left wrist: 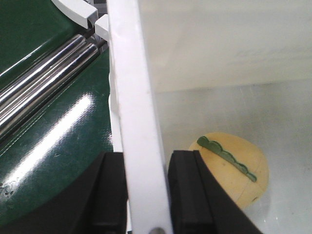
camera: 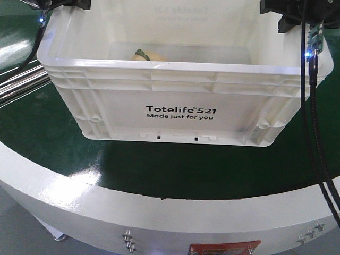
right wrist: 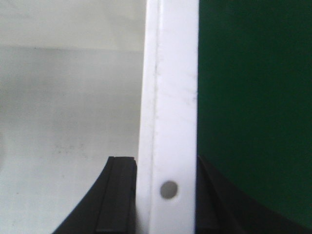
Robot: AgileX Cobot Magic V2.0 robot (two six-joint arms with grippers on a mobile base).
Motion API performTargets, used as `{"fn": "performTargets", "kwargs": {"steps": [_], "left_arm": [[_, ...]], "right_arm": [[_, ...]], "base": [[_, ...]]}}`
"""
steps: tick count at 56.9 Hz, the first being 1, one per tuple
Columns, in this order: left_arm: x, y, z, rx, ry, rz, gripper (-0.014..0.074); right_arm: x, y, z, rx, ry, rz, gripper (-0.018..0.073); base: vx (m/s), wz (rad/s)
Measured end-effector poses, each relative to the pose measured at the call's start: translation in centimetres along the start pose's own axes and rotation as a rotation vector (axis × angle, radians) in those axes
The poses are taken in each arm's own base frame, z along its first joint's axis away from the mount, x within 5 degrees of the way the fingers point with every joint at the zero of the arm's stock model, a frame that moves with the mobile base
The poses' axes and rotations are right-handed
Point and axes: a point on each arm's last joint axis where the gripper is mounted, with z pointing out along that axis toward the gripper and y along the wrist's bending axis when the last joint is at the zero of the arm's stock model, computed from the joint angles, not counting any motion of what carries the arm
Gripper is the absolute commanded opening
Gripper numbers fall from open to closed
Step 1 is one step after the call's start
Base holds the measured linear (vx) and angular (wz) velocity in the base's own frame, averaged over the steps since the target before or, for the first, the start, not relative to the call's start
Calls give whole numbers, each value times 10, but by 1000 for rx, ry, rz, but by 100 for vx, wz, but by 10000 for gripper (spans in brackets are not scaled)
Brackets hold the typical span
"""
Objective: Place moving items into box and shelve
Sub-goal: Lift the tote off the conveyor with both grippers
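White plastic box [camera: 180, 101], rims clamped in left tool [left wrist: 147, 168] and right tool [right wrist: 165, 170]; steel rollers [left wrist: 44, 83] at nine o'clock; yellow rounded item [left wrist: 241, 183] clearest from left wrist.

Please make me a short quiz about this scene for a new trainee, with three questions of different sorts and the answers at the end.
1. True or false: the white box is empty.
2. What do the left gripper and the right gripper clamp? A) the rim of the white box; B) the yellow item; C) nothing, both are open.
3. Fill in the missing word: the print on the front wall of the box reads "Totelife 521, Made just for ___".

Key
1. False: a yellow item with a green strip lies on its floor.
2. A: each gripper has a finger on either side of the rim.
3. you
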Motion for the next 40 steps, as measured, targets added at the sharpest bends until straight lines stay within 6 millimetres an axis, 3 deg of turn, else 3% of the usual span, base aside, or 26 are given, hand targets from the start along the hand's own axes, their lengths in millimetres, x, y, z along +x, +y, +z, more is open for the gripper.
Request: {"fn": "performTargets", "kwargs": {"steps": [40], "left_arm": [[0,0,0,0,0,0,-1]], "right_arm": [[0,0,0,0,1,2,-5]], "base": [[0,0]]}}
